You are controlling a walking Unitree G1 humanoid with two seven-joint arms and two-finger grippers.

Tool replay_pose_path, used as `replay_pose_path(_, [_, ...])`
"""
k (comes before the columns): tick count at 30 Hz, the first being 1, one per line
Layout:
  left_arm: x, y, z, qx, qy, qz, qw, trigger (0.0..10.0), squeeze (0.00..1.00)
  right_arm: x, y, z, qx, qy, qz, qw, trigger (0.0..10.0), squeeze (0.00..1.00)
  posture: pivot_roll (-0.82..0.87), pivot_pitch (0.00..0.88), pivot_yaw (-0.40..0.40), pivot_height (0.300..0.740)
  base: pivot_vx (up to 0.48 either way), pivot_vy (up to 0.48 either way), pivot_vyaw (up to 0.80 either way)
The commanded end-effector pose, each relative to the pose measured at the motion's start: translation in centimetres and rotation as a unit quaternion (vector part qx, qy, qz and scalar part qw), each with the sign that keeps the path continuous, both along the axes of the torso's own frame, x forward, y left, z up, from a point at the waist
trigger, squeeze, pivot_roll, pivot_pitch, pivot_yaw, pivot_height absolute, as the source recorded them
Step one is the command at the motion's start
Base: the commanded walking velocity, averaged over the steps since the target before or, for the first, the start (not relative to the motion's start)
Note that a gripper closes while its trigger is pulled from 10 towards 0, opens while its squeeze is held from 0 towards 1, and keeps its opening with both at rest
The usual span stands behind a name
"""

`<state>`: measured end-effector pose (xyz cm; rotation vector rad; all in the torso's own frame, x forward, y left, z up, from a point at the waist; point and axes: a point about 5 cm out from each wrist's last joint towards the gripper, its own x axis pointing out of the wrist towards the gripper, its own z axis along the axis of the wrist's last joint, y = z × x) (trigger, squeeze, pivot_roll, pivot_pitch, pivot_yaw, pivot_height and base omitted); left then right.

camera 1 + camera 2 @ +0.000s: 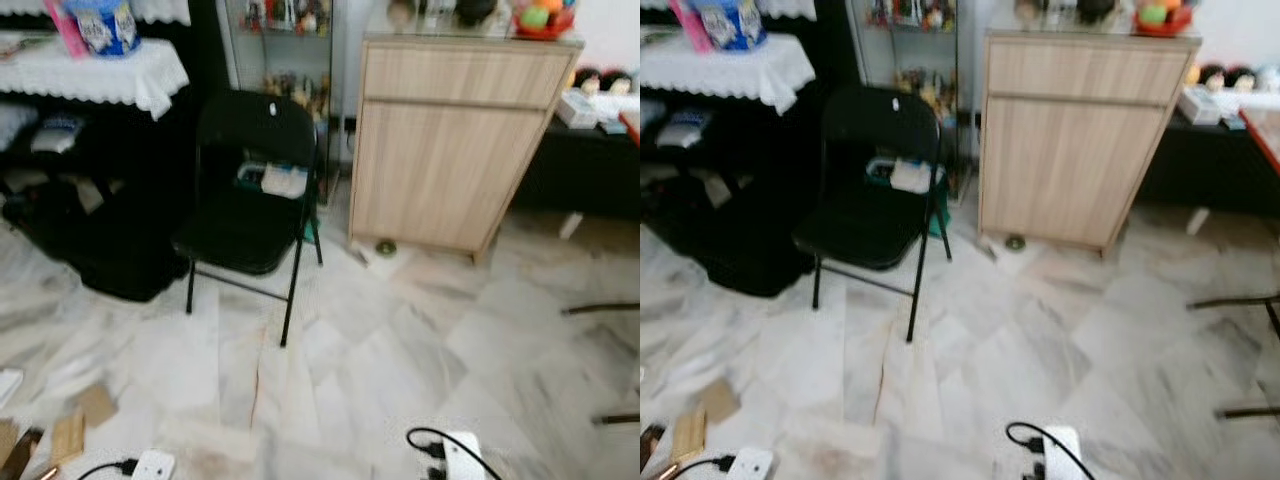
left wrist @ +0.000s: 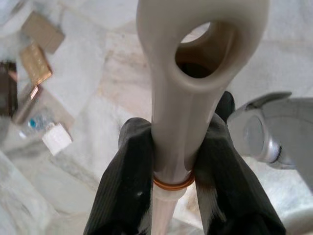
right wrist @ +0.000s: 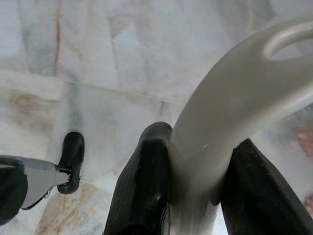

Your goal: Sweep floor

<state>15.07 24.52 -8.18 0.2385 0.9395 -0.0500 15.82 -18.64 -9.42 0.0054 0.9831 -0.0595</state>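
With the left tool (image 2: 171, 176) pinching the broom handle (image 2: 195, 73) and the right tool (image 3: 195, 181) clamped on a second cream handle (image 3: 230, 127), probably the dustpan's, sweep the cardboard scraps (image 1: 82, 420) on the marble floor (image 1: 400, 340).

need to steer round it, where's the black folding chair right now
The black folding chair stands ahead and slightly to the robot's left on the marble floor, between the wooden cabinet on its right and the dark bag on its left.
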Motion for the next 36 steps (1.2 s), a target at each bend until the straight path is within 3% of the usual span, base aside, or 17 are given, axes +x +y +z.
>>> replay_pose_path(1, [-0.97, -0.17, -0.48, -0.013, 0.017, 0.014, 1.000, 10.0, 0.00, -0.35, -0.17, -0.13, 0.005, 0.006, -0.009, 1.000, 10.0, 0.00, 0.10, 0.018, -0.016, 0.740, 0.000, 0.000, 0.80])
replay_pose_path(36, [-1.47, -0.99, -0.90, -0.022, 0.024, 0.024, 0.999, 10.0, 0.00, 0.47, -0.16, 0.21, 0.001, -0.002, 0.012, 1.000, 10.0, 0.00, 0.10, 0.028, -0.038, 0.740, 0.000, 0.000, 0.80])
